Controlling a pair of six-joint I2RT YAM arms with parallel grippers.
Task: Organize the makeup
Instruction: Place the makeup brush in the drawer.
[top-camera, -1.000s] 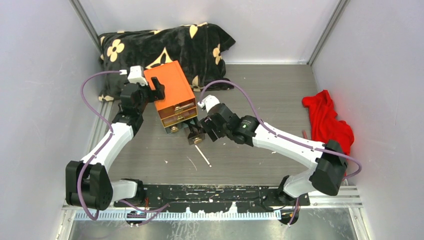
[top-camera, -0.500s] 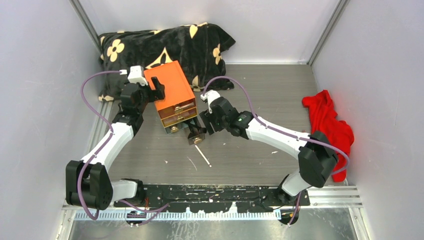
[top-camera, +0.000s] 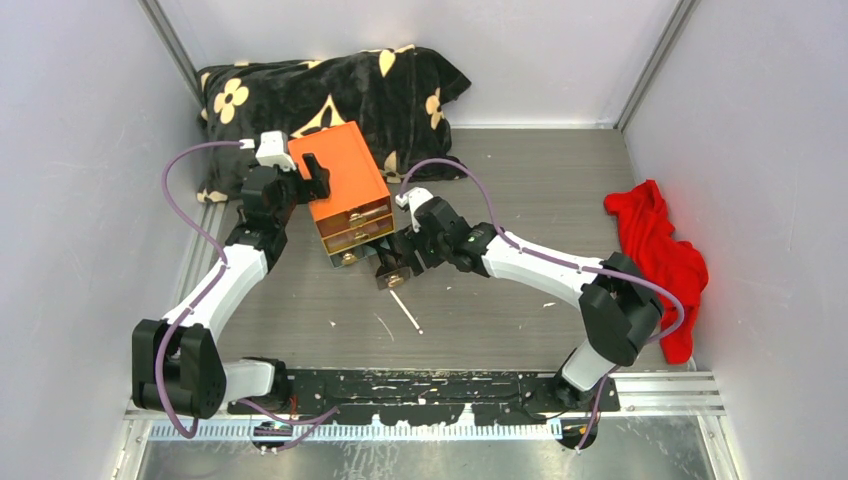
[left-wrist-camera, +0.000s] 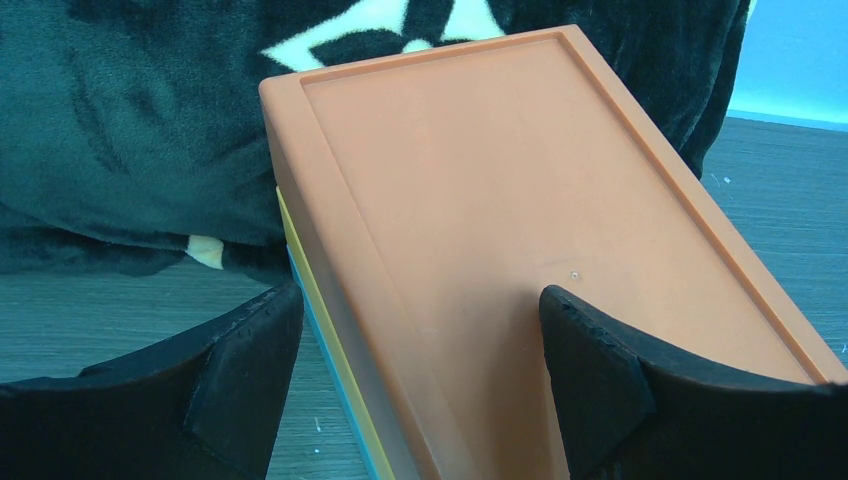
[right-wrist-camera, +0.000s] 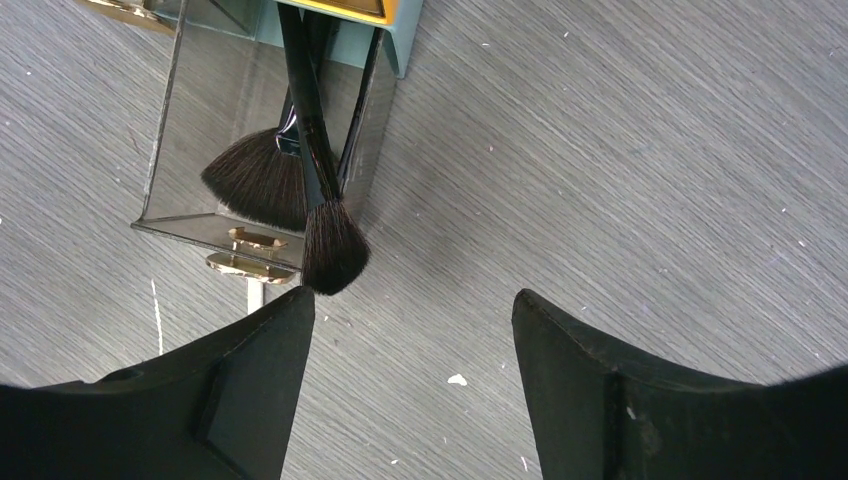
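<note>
The orange box (top-camera: 345, 185) sits toward the far left corner of the worktop (top-camera: 520, 190), its back against the black flowered blanket (top-camera: 330, 90). The left gripper (left-wrist-camera: 420, 300) straddles the box's left edge, with one finger (left-wrist-camera: 245, 370) down the side and the other on the lid. This is most likely to brace the box so it does not slide while a drawer is worked; whether the pads actually pinch it cannot be told. A clear drawer (right-wrist-camera: 190, 130) is pulled out toward the near edge, and the makeup in view lies inside it: a fan brush (right-wrist-camera: 255, 180) and a round-headed brush (right-wrist-camera: 330, 255) whose bristles poke over the drawer's front (so they may catch if the drawer is pushed home). The right gripper (right-wrist-camera: 408, 315) hovers just right of the drawer front, jaws apart and empty, seemingly placed to nudge that brush in or shut the drawer. A thin pale stick (top-camera: 405, 310) lies loose closer to the near edge, and the red cloth (top-camera: 655, 245) is bunched at the right edge
</note>
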